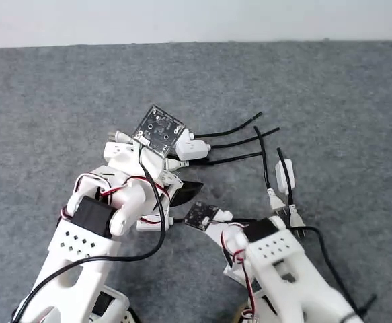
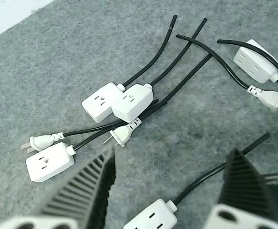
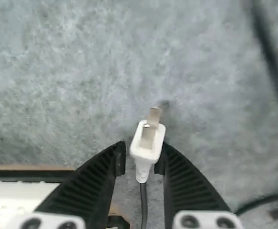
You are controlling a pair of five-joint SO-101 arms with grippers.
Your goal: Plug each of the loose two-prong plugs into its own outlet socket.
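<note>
Lower centre of the high view, right gripper (image 3: 141,153) clamps one plug (image 3: 147,140), prongs free; left gripper (image 2: 172,160) spread wide over sockets (image 2: 129,101) at frame centre. Right of centre, other plugs (image 1: 276,200) lie loose. None looks inserted, so every plug remains.

The high view looks steeply down from above and behind both arms, facing across the mat (image 1: 61,101) to the wall (image 1: 196,20) along the top edge. The left arm (image 1: 88,256) comes in at the lower left of that frame and the right arm (image 1: 290,276) at the lower right. The left wrist view looks down past the spread left gripper (image 2: 172,155) from some height onto the paired sockets (image 2: 124,102), which the high view shows at centre frame. The right wrist view sits close to the mat, facing along the right gripper (image 3: 139,147) and the plug (image 3: 147,138) pinched in it.
</note>
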